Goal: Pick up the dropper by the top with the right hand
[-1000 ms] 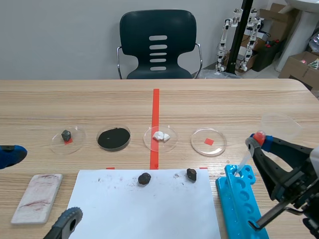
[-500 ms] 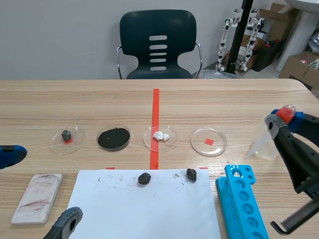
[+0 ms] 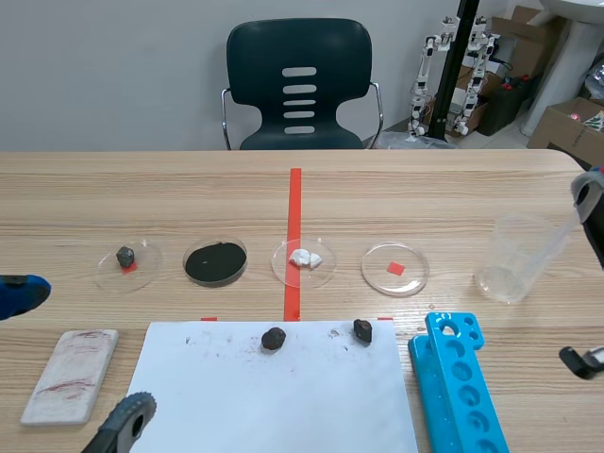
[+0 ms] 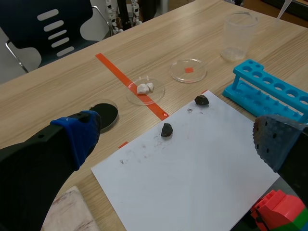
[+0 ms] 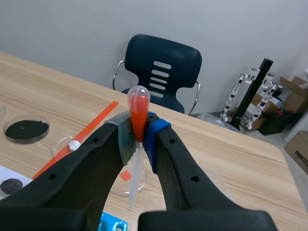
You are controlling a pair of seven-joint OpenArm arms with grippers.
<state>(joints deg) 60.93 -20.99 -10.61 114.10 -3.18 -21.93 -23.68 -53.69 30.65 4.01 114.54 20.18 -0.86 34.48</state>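
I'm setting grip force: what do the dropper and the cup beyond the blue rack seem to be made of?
Dropper: likely soft plastic, from the translucent whitish stem and glossy red-tinted bulb. Cup: probably thin clear plastic, its wall fully see-through; glass is possible.

Right end effector (image 3: 587,194) and blue rack (image 3: 458,387) partly beyond the scene view's edges.
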